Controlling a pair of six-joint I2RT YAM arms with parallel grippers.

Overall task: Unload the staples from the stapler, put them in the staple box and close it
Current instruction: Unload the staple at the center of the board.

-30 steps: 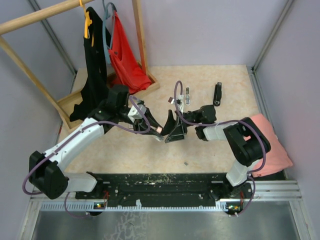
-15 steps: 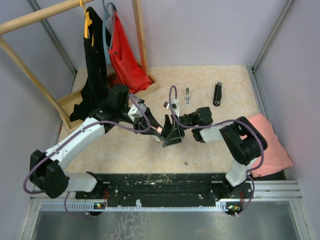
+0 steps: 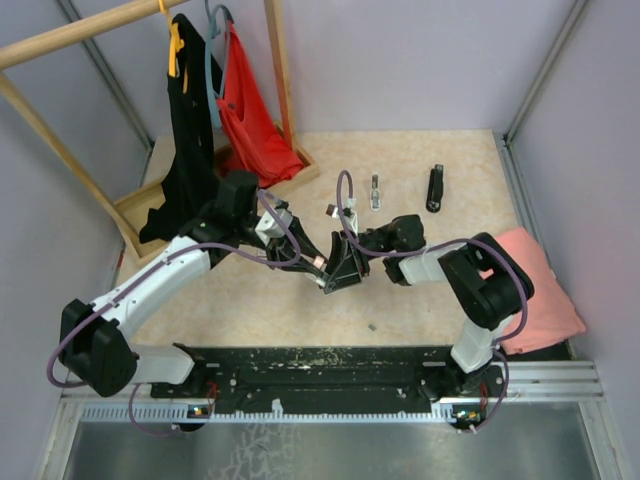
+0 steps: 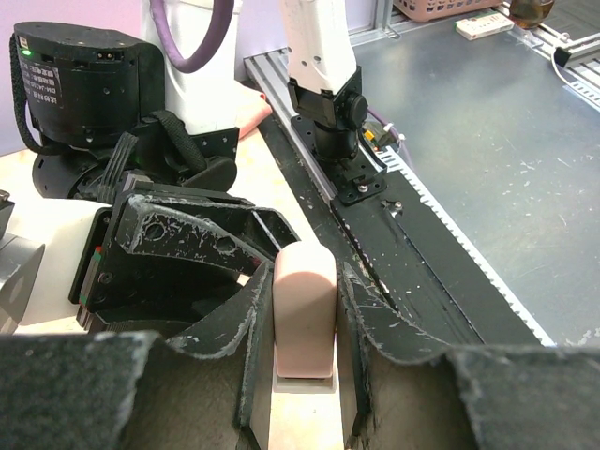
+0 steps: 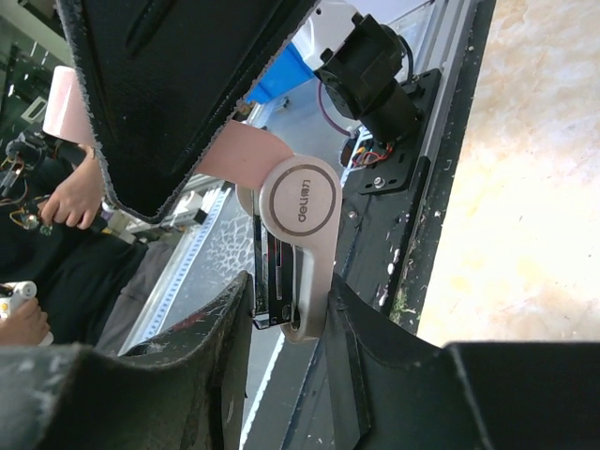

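The stapler (image 5: 298,216) is pale pink with a round "deli" hinge cap and a dark metal magazine. It hangs in the air between both arms, over the middle of the table (image 3: 250,300). My left gripper (image 4: 302,286) is shut on its rounded pink end (image 4: 305,309). My right gripper (image 5: 289,302) comes from the opposite side and is shut on the hinge end. One finger rests on the magazine and the other on the pink body. From above, the two grippers (image 3: 320,262) (image 3: 345,262) meet and hide most of the stapler. I cannot make out any staples in the magazine.
A tiny grey speck (image 3: 371,325) lies near the front edge. A slim black hinged piece (image 3: 435,187) and a small silvery piece (image 3: 375,190) lie at the back. A wooden rack with black and red garments (image 3: 250,120) stands back left. Pink cloth (image 3: 535,290) lies at the right.
My right gripper moved left onto the stapler and narrowed its jaws around the hinge end. The left gripper kept its hold and barely shifted.
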